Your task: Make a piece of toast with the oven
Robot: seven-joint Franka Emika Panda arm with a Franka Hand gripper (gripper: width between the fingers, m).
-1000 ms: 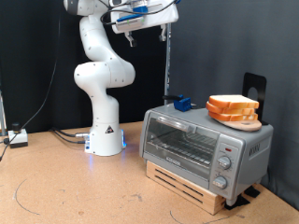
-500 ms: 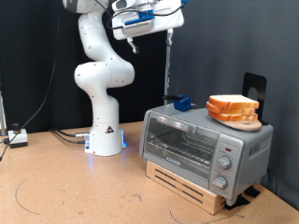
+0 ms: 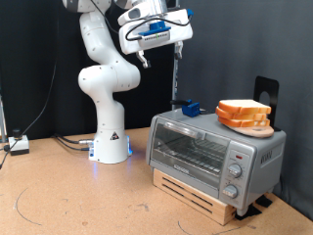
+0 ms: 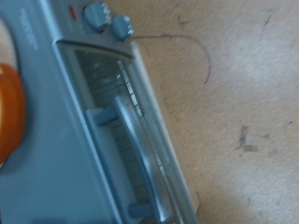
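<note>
Exterior view. The white Franka arm (image 3: pixel 106 78) stands on its base at the far left of the brown counter (image 3: pixel 68 196), in front of a black curtain (image 3: pixel 235 49). Its upper links fold over so that the hand (image 3: pixel 161 49) hangs high near the view's top, well above and to the left of the oven (image 3: pixel 213 149); the fingers point downward and nothing shows between them, and they are spread wide apart. The oven sits at the right on a low wooden pallet (image 3: pixel 201 196), its glass door (image 3: pixel 189 149) shut, with round knobs (image 3: pixel 233 172) on the right-hand panel. No writing on the oven or arm can be read. A pile of bread slices (image 3: pixel 245 116) with orange-brown crust rests on the oven's roof toward the right; a single piece of toast cannot be told apart from this pile. A small blue object (image 3: pixel 190 108) lies on the roof further left.

Wrist view. The camera looks down on the oven (image 4: pixel 56 121), showing its door with the grey bar handle (image 4: pixel 140 154), two knobs (image 4: pixel 107 19) and an orange crust edge (image 4: pixel 7 112). Panel markings are blurred and illegible. The hand's fingers do not show.
</note>
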